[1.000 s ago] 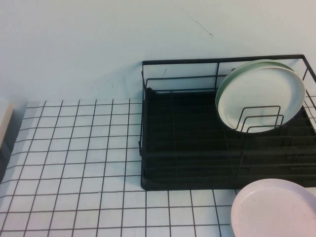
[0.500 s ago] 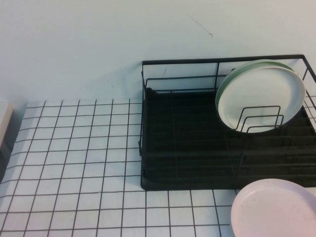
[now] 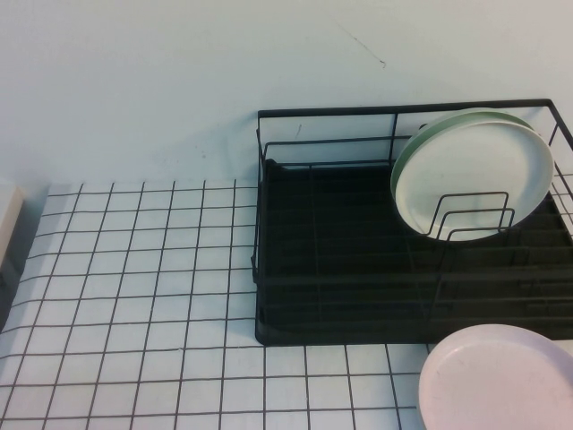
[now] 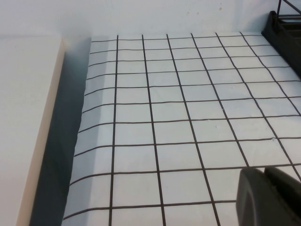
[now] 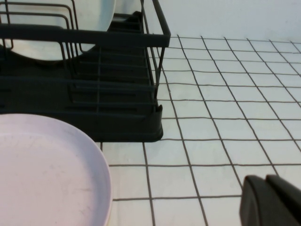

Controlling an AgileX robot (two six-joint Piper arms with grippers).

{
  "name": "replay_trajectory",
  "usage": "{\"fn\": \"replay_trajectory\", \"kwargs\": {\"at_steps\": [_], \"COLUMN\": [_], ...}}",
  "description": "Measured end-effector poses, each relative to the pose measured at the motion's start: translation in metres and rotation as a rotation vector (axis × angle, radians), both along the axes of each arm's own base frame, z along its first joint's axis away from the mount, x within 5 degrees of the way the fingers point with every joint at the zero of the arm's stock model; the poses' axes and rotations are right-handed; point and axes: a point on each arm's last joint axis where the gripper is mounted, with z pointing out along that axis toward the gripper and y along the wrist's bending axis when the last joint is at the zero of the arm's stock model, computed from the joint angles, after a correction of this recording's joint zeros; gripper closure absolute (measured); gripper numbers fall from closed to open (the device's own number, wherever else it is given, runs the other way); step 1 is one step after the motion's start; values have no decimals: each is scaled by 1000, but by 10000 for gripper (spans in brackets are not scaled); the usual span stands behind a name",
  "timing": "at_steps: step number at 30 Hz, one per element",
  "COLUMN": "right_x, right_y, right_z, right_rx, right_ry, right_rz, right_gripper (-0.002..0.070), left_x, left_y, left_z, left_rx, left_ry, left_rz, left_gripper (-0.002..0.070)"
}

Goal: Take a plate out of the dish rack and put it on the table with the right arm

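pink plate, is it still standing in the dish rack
No, the pink plate lies flat on the table, in front of the dish rack.

Soft, even, cool-tinted light is filling every view, with no glare showing. The dish rack point(image 3: 407, 260) is casting only a faint shadow onto the table point(image 3: 134, 296). Both wrist views are rendering the near dark gripper bodies blurred.

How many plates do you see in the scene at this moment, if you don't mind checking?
3: the pink plate lies on the table in front of the dish rack; a cream-white plate stands in the rack, a green-rimmed plate right behind it. Others may hide behind.
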Motion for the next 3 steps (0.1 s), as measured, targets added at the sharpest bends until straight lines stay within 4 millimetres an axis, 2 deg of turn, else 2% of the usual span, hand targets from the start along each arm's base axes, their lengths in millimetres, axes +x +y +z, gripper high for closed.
{"fn": "replay_trajectory", "kwargs": {"at_steps": [3], "right_x": [0], "right_y": [0], "right_z": [0], "right_rx": [0], "right_ry": [0], "right_rz": [0], "right_gripper": [680], "left_x": [0], "left_y": [0], "left_z": [0], "left_rx": [0], "left_ry": [0], "left_rz": [0], "left_gripper": [678]}}
